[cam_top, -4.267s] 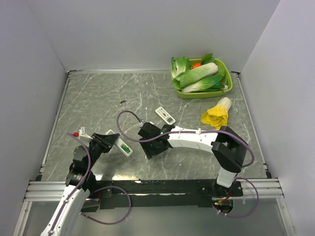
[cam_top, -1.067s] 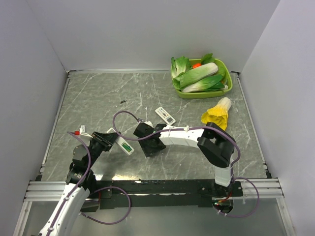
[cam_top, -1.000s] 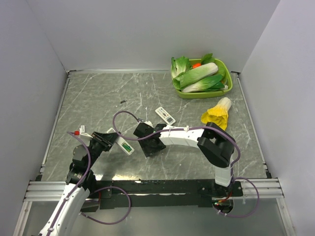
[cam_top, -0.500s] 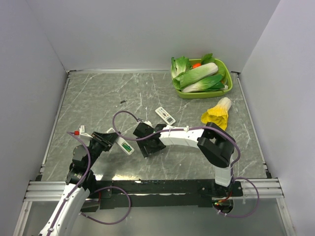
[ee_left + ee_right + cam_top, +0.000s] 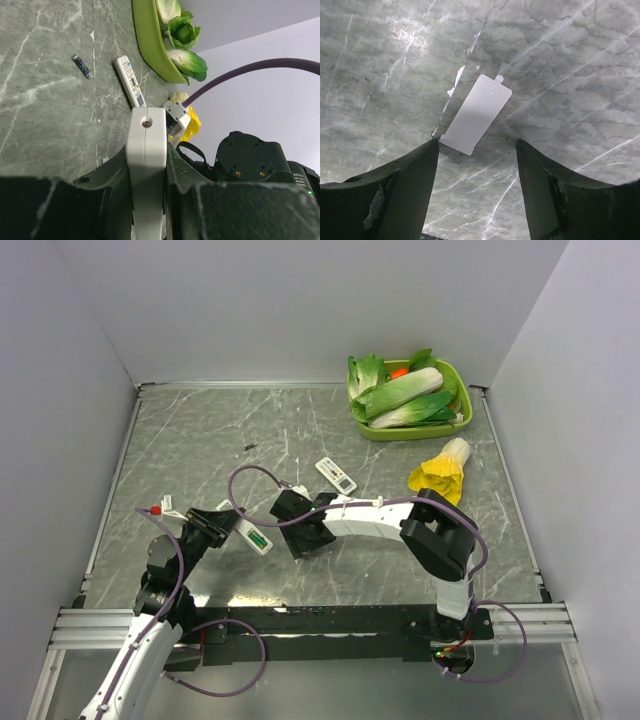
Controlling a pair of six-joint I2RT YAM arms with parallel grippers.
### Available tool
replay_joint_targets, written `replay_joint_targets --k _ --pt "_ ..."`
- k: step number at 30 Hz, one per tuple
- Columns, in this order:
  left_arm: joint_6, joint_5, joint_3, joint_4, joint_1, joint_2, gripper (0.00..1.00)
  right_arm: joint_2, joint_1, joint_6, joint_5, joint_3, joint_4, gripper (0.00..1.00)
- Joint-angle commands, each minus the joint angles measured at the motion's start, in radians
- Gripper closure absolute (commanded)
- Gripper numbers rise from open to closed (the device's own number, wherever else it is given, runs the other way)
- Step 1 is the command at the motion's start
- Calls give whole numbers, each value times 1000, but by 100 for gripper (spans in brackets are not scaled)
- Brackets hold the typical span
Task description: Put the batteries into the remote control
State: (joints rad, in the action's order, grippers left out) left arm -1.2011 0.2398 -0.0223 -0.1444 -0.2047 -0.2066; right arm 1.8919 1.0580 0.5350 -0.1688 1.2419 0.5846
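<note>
While left tool [image 5: 146, 172] stays clamped on remote control [image 5: 146, 132], right tool [image 5: 476, 146], jaws apart, sits just above the table

White remote control [image 5: 146, 165] — green batteries [image 5: 256, 538]; grey marbled table [image 5: 200, 440].

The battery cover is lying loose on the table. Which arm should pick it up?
Right. The right gripper hangs open directly over the battery cover, which shows between its fingers, while the left gripper is shut on the remote control.

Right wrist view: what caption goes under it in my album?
Open right claw above a flat white plastic battery cover lying on the grey marbled table.
</note>
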Motion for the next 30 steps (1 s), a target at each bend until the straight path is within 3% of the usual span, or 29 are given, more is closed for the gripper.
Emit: replay_joint_targets --k 1,23,30 --pt "-15 12 94 -27 -1 9 98 30 -3 5 -52 -19 -28 30" --pt "-22 21 93 -50 -1 -13 98 -89 -55 -29 -149 -99 70 31" --pt "-25 21 97 -52 -1 -11 98 -131 -61 -73 -25 -127 -28 34"
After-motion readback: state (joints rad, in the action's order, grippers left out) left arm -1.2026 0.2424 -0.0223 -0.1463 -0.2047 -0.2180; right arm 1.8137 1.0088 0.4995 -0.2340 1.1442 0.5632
